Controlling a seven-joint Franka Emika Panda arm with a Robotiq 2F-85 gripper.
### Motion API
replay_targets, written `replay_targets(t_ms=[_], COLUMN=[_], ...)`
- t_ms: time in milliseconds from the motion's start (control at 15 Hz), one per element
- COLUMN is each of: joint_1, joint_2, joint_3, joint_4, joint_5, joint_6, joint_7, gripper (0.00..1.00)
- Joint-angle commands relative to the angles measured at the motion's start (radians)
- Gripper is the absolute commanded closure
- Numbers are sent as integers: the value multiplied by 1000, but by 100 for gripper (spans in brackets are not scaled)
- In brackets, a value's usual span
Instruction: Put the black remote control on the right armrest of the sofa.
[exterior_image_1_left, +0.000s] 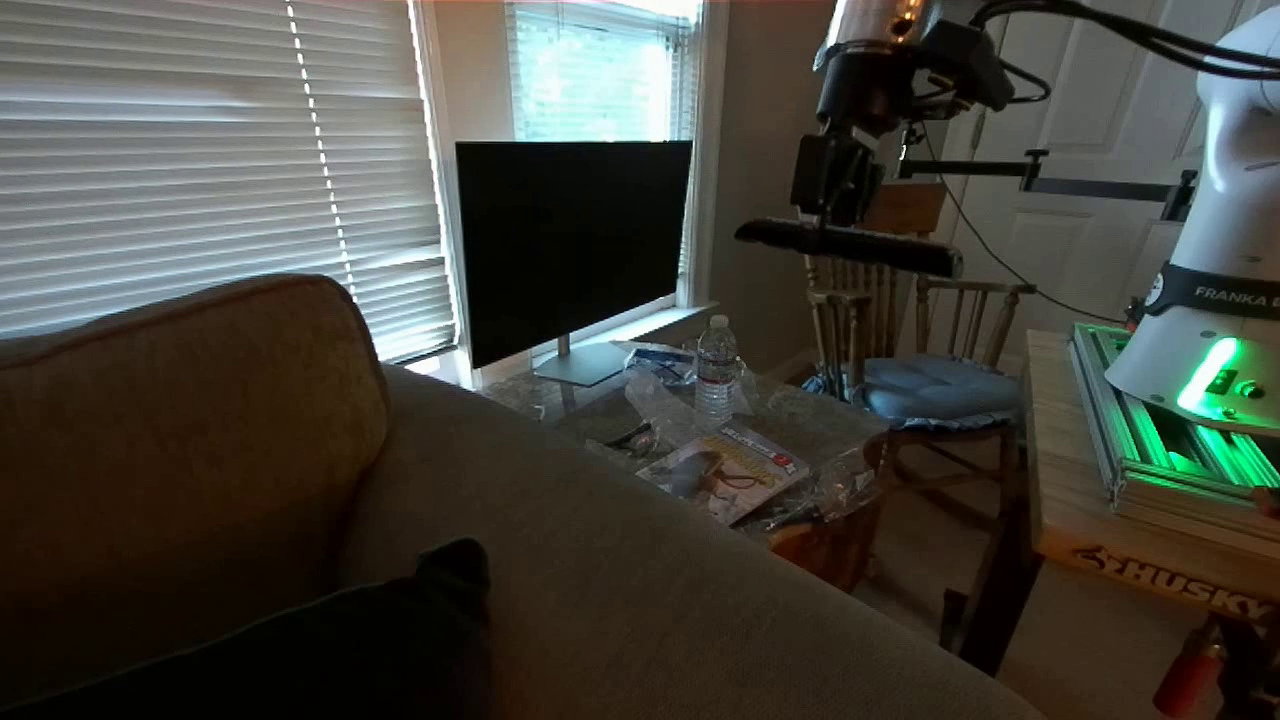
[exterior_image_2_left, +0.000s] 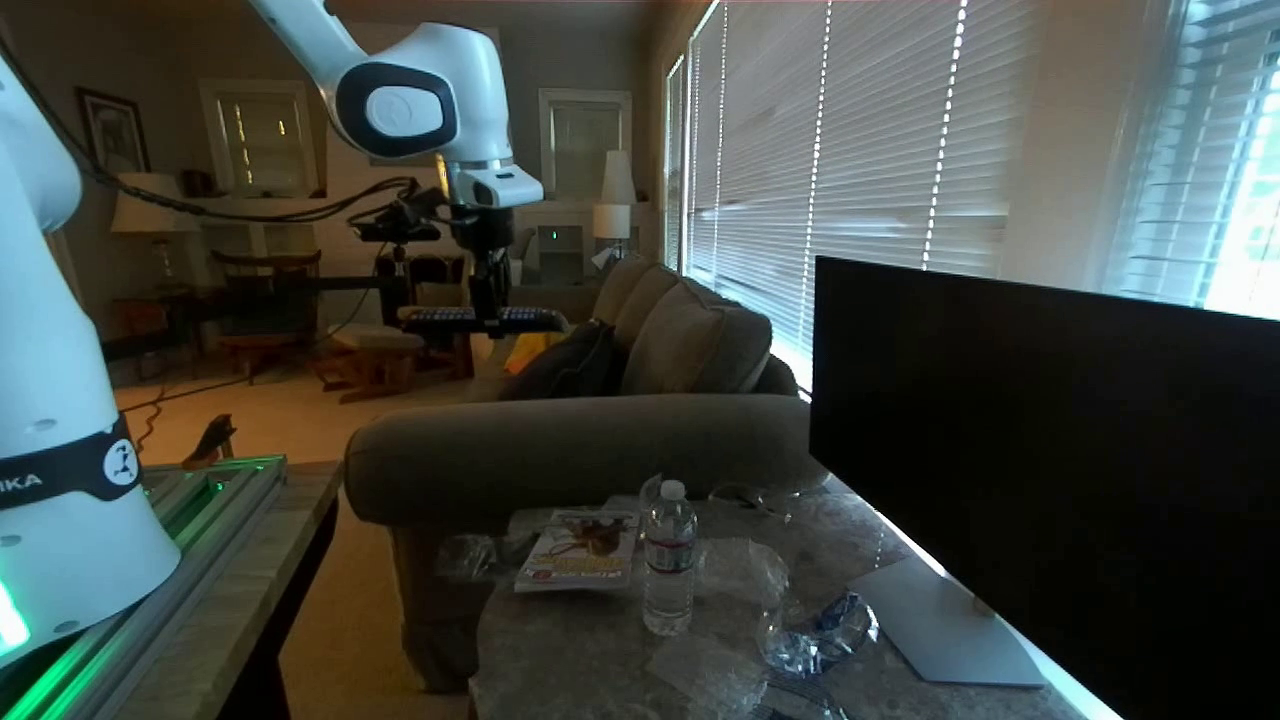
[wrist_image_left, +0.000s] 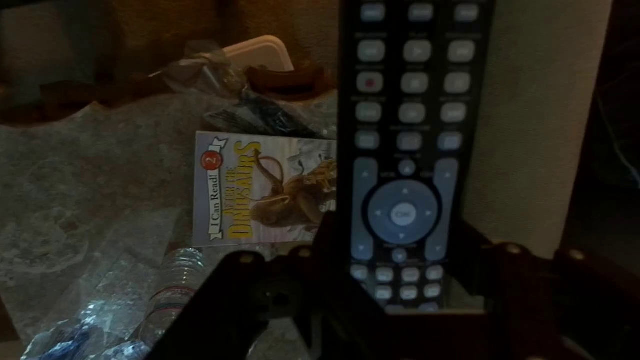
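My gripper (exterior_image_1_left: 826, 212) is shut on the black remote control (exterior_image_1_left: 890, 250) and holds it level in the air. The remote also shows in an exterior view (exterior_image_2_left: 435, 320), and its buttons face the camera in the wrist view (wrist_image_left: 403, 214). The fingers (wrist_image_left: 400, 240) grip its long sides; its lower end is partly hidden. The right armrest (exterior_image_2_left: 590, 440), wide, rounded and tan, lies off to the side of the remote and apart from it. It also shows in an exterior view (exterior_image_1_left: 600, 540) and as a tan strip in the wrist view (wrist_image_left: 530, 130). The sofa's backrest (exterior_image_1_left: 190, 420) rises beside it.
A stone-topped side table (exterior_image_2_left: 560, 660) stands beside the armrest, with a book (exterior_image_2_left: 580, 550), a water bottle (exterior_image_2_left: 669, 560) and plastic wrapping (exterior_image_2_left: 820, 635). A large monitor (exterior_image_1_left: 575, 250) stands on it. A wooden chair (exterior_image_1_left: 935, 390) and the robot's workbench (exterior_image_1_left: 1060, 480) are nearby.
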Motion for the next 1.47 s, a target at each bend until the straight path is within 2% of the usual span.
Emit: replay_targets(t_ms=[0, 67, 467, 533, 733, 1133, 1400], joint_1=[18, 6, 11, 11, 3, 44, 73], joint_2=[52, 11, 40, 40, 115, 268, 336], joint_3=[33, 22, 28, 28, 60, 132, 145], joint_4=[55, 20, 40, 40, 60, 124, 176], joint_5=[68, 25, 35, 35, 1, -78, -248], joint_6=[61, 26, 48, 48, 112, 211, 216], joint_7=[92, 54, 80, 81, 136, 239, 466], gripper=[73, 48, 48, 73, 73, 73, 73])
